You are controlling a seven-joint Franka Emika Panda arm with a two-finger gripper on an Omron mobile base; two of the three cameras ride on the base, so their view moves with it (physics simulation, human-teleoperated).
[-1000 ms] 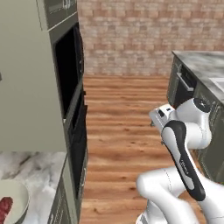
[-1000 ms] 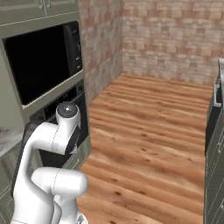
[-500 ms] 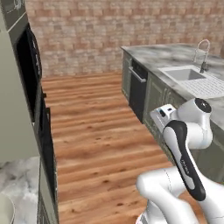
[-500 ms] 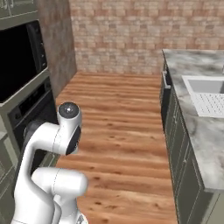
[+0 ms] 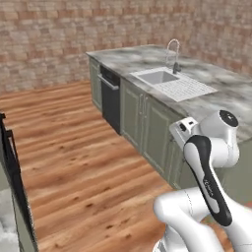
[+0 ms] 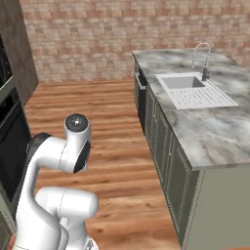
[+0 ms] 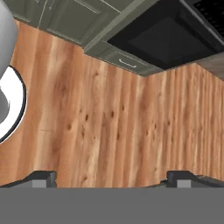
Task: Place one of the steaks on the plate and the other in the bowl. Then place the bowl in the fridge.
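The steaks, the plate, the bowl and the fridge are out of view. In the hand view my gripper (image 7: 113, 178) is open, its two dark fingertips (image 7: 43, 177) set wide apart with nothing between them. It looks down on bare wooden floor (image 7: 109, 118). My white arm (image 5: 209, 167) is folded close over the base, and from the other side the same arm (image 6: 63, 151) stands at the lower left.
A marble island counter (image 5: 221, 93) with a sink (image 5: 156, 77) and faucet (image 5: 172, 49) runs along the right, a black dishwasher (image 5: 110, 97) in its front. A dark wall oven (image 6: 10, 141) stands at the left edge. A brick wall (image 6: 97, 34) closes the back.
The whole picture has swung, so the base has turned: the wall oven slid off to the left and the island with the sink came into view. The gripper stayed open.
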